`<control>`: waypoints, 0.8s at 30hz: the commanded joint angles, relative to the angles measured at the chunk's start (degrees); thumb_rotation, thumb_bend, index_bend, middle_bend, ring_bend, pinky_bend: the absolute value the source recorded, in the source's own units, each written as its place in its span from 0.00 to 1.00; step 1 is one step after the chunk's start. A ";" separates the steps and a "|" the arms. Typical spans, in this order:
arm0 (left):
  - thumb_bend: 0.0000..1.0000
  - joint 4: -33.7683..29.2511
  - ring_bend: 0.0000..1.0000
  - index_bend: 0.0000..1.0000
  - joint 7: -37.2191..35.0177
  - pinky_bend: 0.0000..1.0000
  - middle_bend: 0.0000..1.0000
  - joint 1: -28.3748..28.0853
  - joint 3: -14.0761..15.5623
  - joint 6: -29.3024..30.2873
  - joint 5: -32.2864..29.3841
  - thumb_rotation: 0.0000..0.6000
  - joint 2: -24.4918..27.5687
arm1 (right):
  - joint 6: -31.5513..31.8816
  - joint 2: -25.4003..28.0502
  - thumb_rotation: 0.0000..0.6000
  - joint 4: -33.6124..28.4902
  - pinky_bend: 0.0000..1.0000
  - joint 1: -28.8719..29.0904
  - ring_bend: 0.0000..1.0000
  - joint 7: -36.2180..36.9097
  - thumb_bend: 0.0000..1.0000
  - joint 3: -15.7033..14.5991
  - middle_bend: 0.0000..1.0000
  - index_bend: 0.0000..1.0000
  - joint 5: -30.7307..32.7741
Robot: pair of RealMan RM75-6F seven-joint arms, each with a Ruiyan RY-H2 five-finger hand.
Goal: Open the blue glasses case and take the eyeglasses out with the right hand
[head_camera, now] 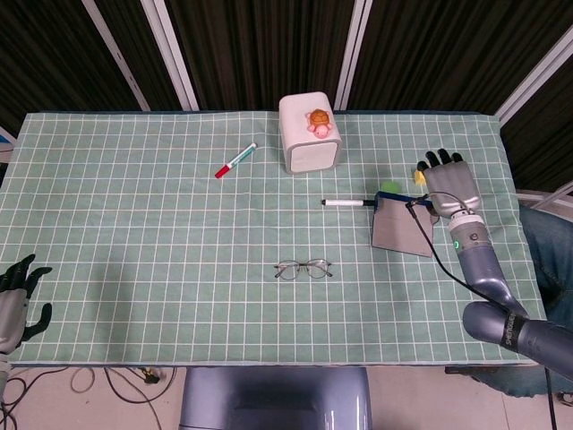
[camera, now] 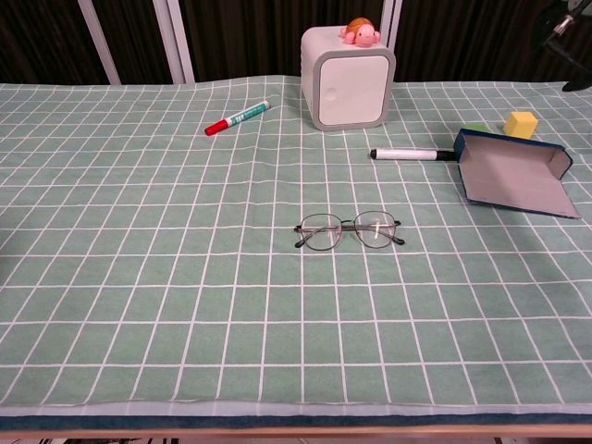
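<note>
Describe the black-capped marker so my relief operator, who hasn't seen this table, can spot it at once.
Start at the white cube box with the toy turtle on top, near the table's far edge. Just in front of it, toward the open blue glasses case, lies the marker, its black cap by the case. Unlike the red-capped marker, it has a plain white barrel.

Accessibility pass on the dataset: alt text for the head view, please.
Eyeglasses lie alone mid-table on green checked cloth; the blue glasses case lies open to their right, the right hand raised open beside it. Behind: black marker, red marker, white box with turtle toy; left hand open at the near-left edge.
</note>
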 commanded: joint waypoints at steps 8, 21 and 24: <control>0.47 0.65 0.00 0.19 -1.77 0.12 0.00 0.35 0.17 1.39 3.00 1.00 -0.27 | 14.85 7.01 1.00 -13.72 0.22 -11.02 0.11 11.82 0.25 0.26 0.14 0.25 -12.71; 0.47 3.86 0.00 0.16 -2.76 0.10 0.00 0.93 0.90 6.09 11.67 1.00 -1.48 | 33.02 5.00 1.00 -15.82 0.22 -29.24 0.11 22.93 0.25 -8.85 0.14 0.24 -29.73; 0.47 4.22 0.00 0.16 -2.80 0.10 0.00 1.10 1.14 6.67 12.77 1.00 -1.77 | 35.84 2.73 1.00 -13.31 0.22 -32.30 0.11 22.45 0.25 -10.85 0.14 0.24 -32.95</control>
